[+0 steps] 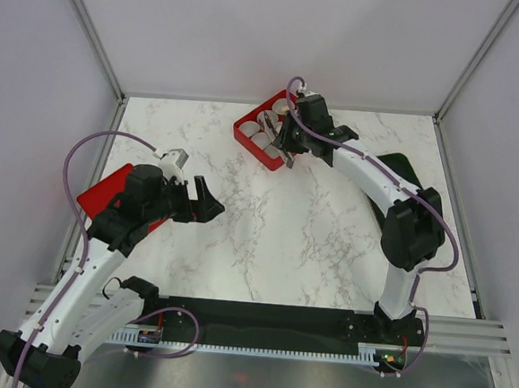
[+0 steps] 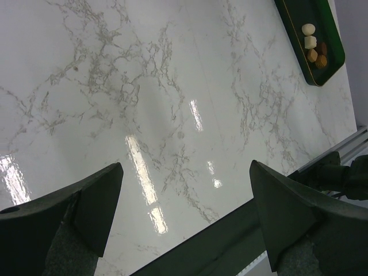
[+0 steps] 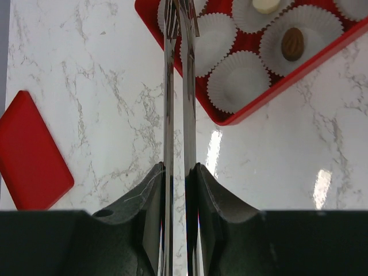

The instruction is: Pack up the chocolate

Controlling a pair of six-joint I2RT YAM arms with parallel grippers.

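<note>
**Lying loose in a green tray, chocolate [image 2: 313,43] sits well apart from the red box [image 3: 270,95]**

A few small pieces, pale, tan and brown, sit clustered at one end of the dark green tray [image 2: 299,11]. In the top view this tray is to the right of the red box, partly hidden behind the right arm. Two more pieces are already inside the red box, each in its own white paper cup: a brown piece [image 3: 292,43] near the box's right side and a pale piece [image 3: 264,4] just beyond it, cut off by the frame edge. The other paper cups [image 3: 238,80] visible in the box are empty.

The long metal tweezers [image 3: 175,86] reach over the left end of the red box, with their tips above a cup there. I cannot tell whether the tips touch it. The right gripper [image 3: 179,172] is clamped on the tweezers' handle, and the two blades are pressed close together between its fingers.

A flat red lid [image 3: 31,149] lies on the marble table [image 2: 144,86], well to the left of the red box and nearer the arm bases. The left gripper [image 2: 185,172] hovers over bare marble on that same side, far from the red box. Its fingers are spread wide apart and hold nothing.
</note>
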